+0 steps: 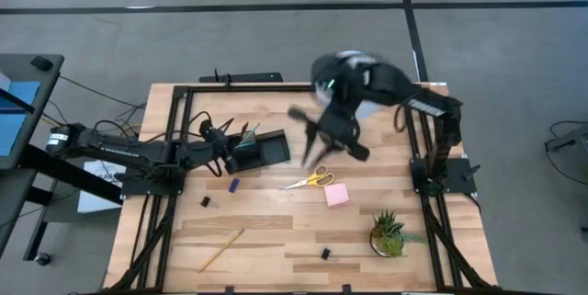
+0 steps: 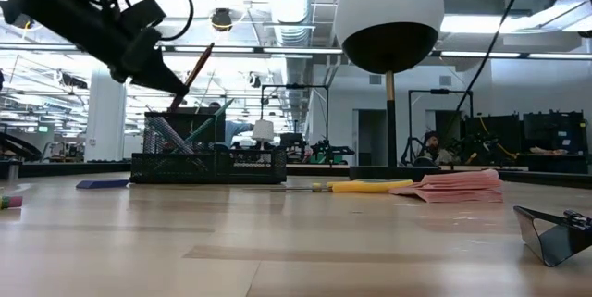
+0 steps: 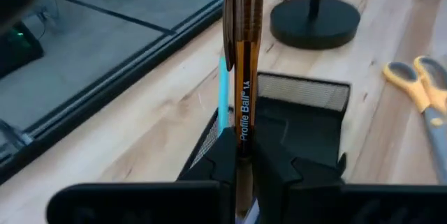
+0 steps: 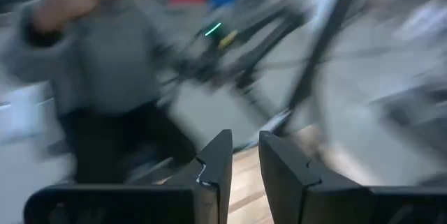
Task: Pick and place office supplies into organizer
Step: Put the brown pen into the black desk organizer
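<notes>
Your left arm (image 1: pixel 119 153) is a slim black run of links with pale lettering along its side and loose black cables looping near its wrist at 3 o'clock. Its left gripper (image 3: pixel 243 155) has two matte black, wedge-shaped fingers on a flat black crossbar. Your right arm (image 1: pixel 404 93) is bulkier, black, with a green light. The right gripper (image 4: pixel 244 165) shows matching black fingers.

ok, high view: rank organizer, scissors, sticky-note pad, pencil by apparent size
1. organizer, the biggest footprint
2. scissors and pencil: similar length, unsure which leads
3. sticky-note pad, shortest, though wider than either
</notes>
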{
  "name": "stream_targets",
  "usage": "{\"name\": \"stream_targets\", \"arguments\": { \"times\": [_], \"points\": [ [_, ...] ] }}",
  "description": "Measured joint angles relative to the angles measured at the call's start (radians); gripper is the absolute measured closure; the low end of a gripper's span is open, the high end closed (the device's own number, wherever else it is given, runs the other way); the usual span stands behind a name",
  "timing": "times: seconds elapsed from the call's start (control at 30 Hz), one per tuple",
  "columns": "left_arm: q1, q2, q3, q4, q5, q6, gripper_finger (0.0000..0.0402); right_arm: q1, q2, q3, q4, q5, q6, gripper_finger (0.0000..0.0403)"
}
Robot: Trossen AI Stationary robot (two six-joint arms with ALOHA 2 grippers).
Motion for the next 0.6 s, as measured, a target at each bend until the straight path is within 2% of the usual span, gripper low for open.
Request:
{"name": "stream_targets", "arguments": {
  "times": [0.1,0.2,0.33,0.4,0.6],
  "points": [
    [0.005,0.005,-0.026,0.088,-0.042,0.031,0.039,-0.037,-0.007,0.001,0.223,0.073,0.144,0.0337],
    [0.01,0.019,-0.066,0.193,-0.035,0.056,0.039,-0.062,0.008,0.0,0.368,0.204,0.246,0.0337],
    [0.01,0.081,-0.12,0.337,-0.031,0.062,0.039,-0.087,0.04,-0.003,0.427,0.342,0.308,0.0337],
    [0.011,0.122,-0.128,0.355,-0.031,0.063,0.039,-0.09,0.07,0.003,0.466,0.364,0.314,0.0337],
    [0.033,0.25,-0.128,0.433,-0.09,0.088,0.039,-0.096,0.111,0.003,0.477,0.338,0.332,0.0337]
  ]
}}
